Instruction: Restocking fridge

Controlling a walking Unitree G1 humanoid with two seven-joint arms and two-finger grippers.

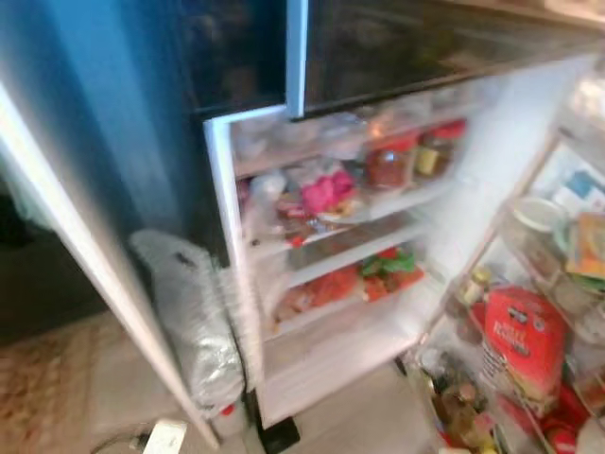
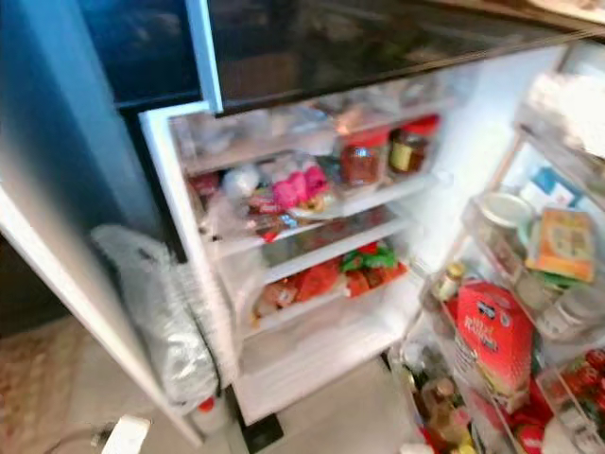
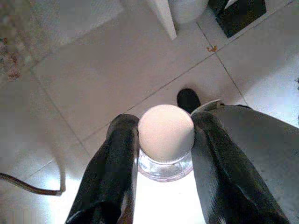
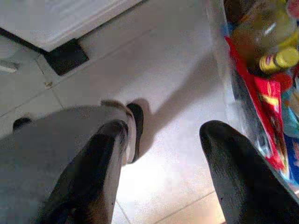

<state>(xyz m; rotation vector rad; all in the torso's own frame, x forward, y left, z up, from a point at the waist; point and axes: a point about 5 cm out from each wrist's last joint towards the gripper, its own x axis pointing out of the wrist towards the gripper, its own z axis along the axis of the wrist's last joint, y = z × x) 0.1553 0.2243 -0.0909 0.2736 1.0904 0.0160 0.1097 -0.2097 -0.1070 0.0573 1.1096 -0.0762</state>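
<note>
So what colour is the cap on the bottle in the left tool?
White, on a clear bottle; the cap shows best in the left wrist view.

Left hand [image 3: 166,140] clamps its 2 fingers on a white-capped bottle [image 3: 166,133]; right hand [image 4: 163,154] hangs spread.

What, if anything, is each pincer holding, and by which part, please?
Left pincer grips a clear bottle at its white cap; right pincer holds nothing.

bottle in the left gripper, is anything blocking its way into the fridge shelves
Nothing visible bars the way: the fridge stands open. The left gripper holds a white-capped bottle low over the floor tiles. The shelves themselves are partly crowded; the shelf with red jars looks full, but the one below has free room.
</note>
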